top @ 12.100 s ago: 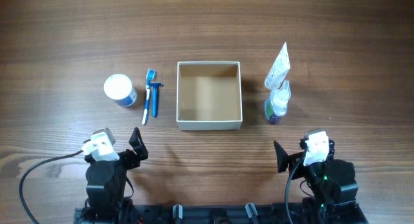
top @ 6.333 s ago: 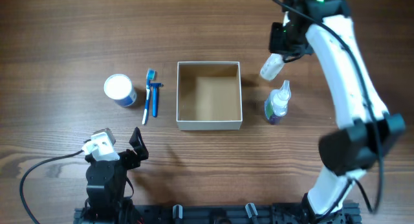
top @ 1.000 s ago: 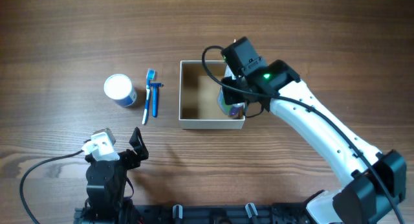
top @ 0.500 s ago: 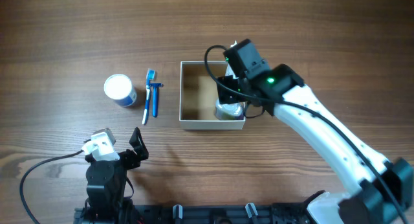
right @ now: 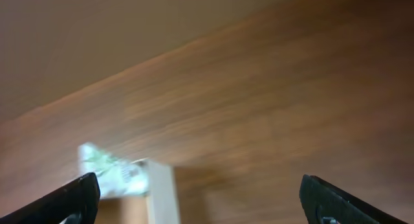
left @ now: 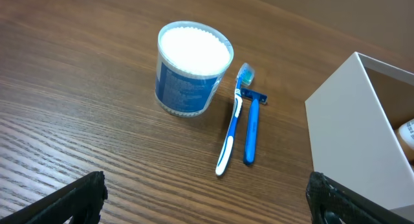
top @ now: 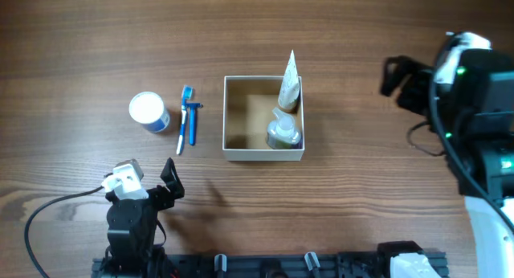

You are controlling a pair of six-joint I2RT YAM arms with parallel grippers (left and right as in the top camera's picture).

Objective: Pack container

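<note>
Right gripper (top: 399, 85) hangs above bare wood well to the right of the container (top: 226, 117), its jaws spread wide with nothing between them; its wrist view is blurred, with only the two dark fingertips in the bottom corners, the container's white wall (right: 162, 185) and a white-and-green tube (right: 110, 169) at its edge. Left gripper (top: 148, 181) sits low at the near edge of the wooden table (top: 80, 37), jaws likewise far apart and holding nothing, looking toward the items left of the box. The container stands at the table's middle, tan inside. In it the tube (top: 289, 81) leans in the far right corner, its crimped end poking over the rim, and a small bottle (top: 283, 132) fills the near right corner, touching the tube's lower end. Outside, to the left, a blue razor (left: 251, 130) and a blue-and-white toothbrush (left: 233, 127) lie side by side, just beside a round blue jar with a white lid (left: 192, 78).
</note>
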